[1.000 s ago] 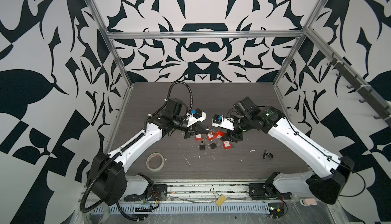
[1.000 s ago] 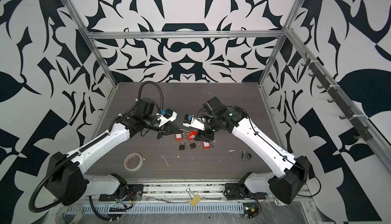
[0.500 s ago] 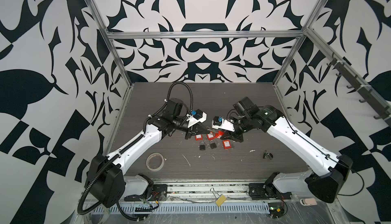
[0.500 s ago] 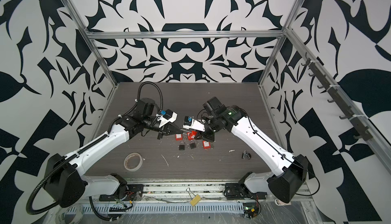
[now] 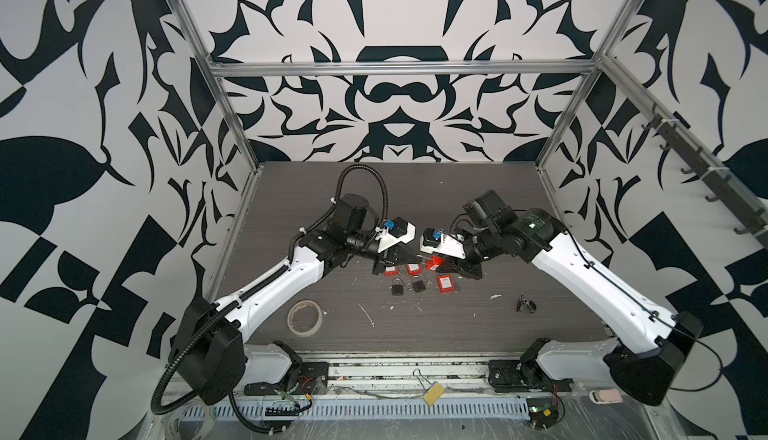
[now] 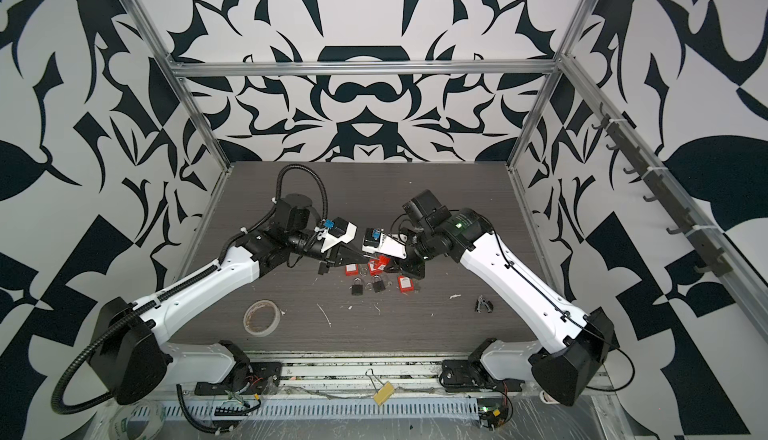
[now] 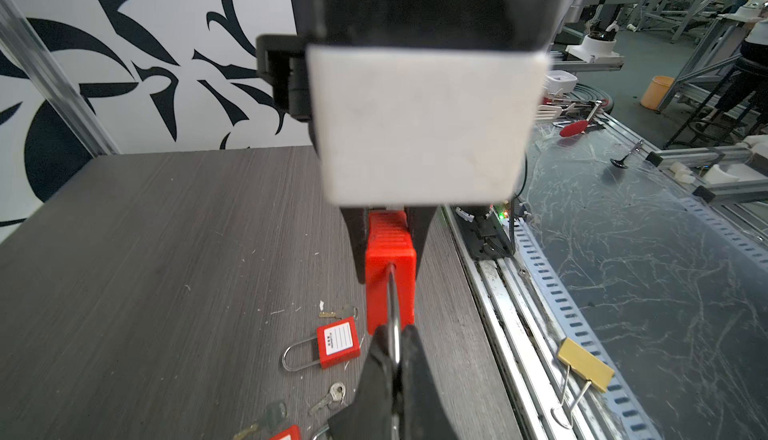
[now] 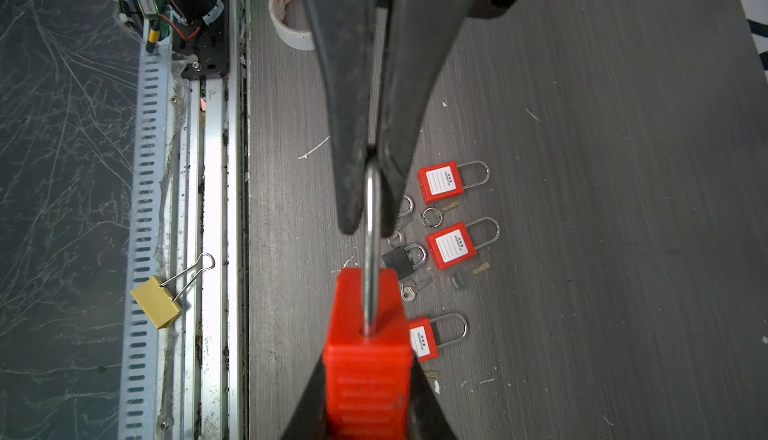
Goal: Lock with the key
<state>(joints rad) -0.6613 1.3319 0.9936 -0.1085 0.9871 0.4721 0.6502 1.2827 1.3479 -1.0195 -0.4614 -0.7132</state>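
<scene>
Between left tool (image 8: 369,226) and right tool (image 7: 389,267), red padlock (image 8: 353,313); loose padlocks' (image 8: 440,181) labels (image 8: 452,247) illegible.

DESK: The held padlock (image 8: 368,334) – what is it made of?
PHOTOGRAPHER: Red moulded plastic, ribbed, with a soft sheen. Its shackle (image 8: 371,218) is bright polished metal.
DESK: And the fingers (image 8: 353,126) of the left gripper (image 8: 370,226)?
PHOTOGRAPHER: Matt black plastic, scuffed and dusty grey at the edges.
DESK: The table (image 8: 602,126)?
PHOTOGRAPHER: Dark grey wood-grain board, matt and finely lined. The loose red padlocks (image 8: 451,245) carry white paper-like labels; the small black padlock (image 8: 398,262) looks dull-finished. The binder clip (image 8: 156,301) is yellow-painted with shiny wire handles; the rail (image 8: 214,209) is pale bare metal.
</scene>
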